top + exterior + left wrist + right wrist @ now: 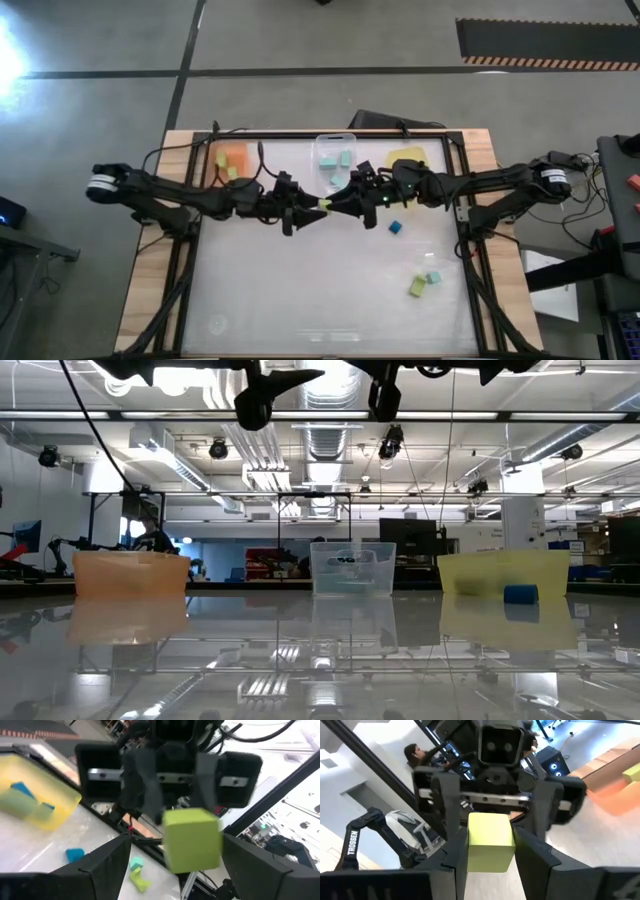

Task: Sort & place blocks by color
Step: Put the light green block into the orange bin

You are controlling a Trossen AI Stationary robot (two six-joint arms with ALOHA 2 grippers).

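Note:
A yellow-green cube block [490, 842] hangs in mid-air over the table's middle [325, 205], between both grippers. My right gripper [490, 846] comes from the right [333, 203] and is shut on it. My left gripper [176, 841] faces it from the left [319, 208], open, with its fingers standing wide on either side of the same block [192, 840]. A blue block [396, 228], a teal block [433, 278] and a yellow-green block [417, 287] lie flat on the table's right half. My right gripper pinches the yellow-green block between its two fingers [455, 865], which lie on two opposite side faces [471, 845]. The fingers come about level from the table's right side. The block is lifted clear of the table, and its free half points toward the left gripper.
Along the far edge stand an orange tray [232, 160] with yellow-green blocks, a clear tray [336, 155] with teal blocks and a yellow tray [408, 158] holding a blue block [520, 594]. A dark frame [470, 250] borders the glass top. A person [415, 755] sits beyond the table.

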